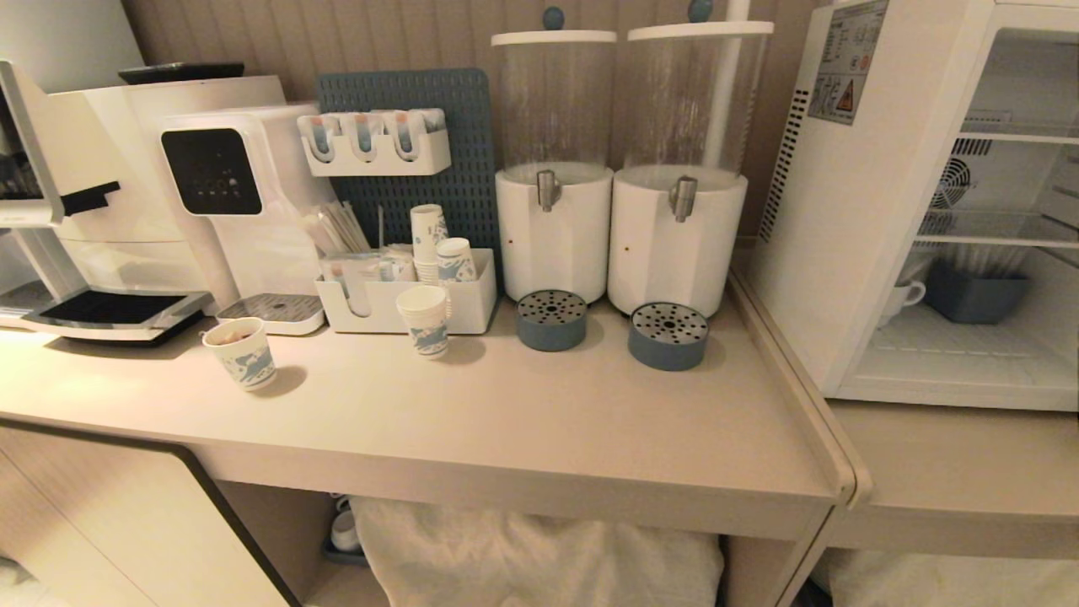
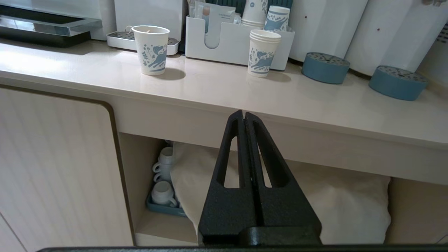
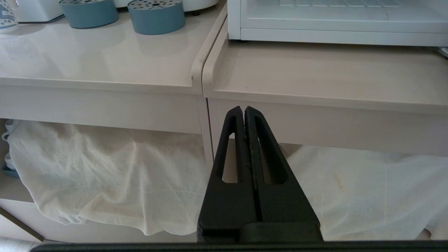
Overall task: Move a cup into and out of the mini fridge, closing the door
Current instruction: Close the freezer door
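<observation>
The mini fridge [image 1: 809, 253] stands open at the counter's [image 1: 506, 421] right end. The cup [image 1: 904, 297] sits inside on its floor, beside a grey-blue bin [image 1: 978, 297]. The left gripper [image 2: 244, 113] and right gripper [image 3: 244, 109], fingers pressed together and empty, hang below the counter edge.

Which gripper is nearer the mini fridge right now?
Right. The right gripper, shut, sits below the counter edge just in front of the mini fridge. The left gripper, also shut, sits below the counter by the paper cups, further off.
</observation>
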Controlling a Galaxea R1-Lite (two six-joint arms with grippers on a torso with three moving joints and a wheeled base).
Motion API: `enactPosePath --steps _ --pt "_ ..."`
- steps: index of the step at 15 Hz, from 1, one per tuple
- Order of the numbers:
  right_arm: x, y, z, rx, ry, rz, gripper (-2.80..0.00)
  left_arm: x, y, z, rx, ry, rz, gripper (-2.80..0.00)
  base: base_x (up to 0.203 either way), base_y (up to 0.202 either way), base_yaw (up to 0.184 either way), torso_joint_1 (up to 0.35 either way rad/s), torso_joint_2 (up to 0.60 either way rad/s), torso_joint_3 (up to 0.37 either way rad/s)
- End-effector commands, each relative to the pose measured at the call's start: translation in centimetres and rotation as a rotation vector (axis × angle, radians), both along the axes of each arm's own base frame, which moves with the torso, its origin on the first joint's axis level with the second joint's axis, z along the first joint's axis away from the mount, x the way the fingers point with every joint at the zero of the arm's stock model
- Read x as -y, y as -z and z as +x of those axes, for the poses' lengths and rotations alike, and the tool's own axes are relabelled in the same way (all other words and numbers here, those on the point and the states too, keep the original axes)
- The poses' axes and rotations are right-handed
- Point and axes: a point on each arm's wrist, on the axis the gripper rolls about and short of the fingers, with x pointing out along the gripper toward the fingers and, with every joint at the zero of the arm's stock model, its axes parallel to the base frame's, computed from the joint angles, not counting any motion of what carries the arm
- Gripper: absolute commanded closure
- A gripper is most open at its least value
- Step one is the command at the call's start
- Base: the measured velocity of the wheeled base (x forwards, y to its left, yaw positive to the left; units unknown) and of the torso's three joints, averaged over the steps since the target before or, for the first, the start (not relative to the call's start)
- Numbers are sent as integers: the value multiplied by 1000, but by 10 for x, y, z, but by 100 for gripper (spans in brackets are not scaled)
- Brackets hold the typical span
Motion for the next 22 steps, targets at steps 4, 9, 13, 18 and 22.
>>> enactPosePath --steps 4,9,13,18,22 --pt "0 0 0 -4 1 1 0 0 11 3 -31 -2 12 0 0 0 0 0 0 0" --pt "0 0 0 -3 1 7 0 0 11 3 -32 0 0 0 -129 0 1 0 2 2" --pt "0 0 0 -4 3 9 0 0 11 3 -33 0 -1 0 -195 0 0 0 4 1" --pt "0 0 0 -4 3 9 0 0 11 3 -33 0 -1 0 -171 0 -1 2 0 2" --pt "0 0 0 -4 3 9 0 0 11 3 -33 0 -1 0 0 0 0 0 0 0"
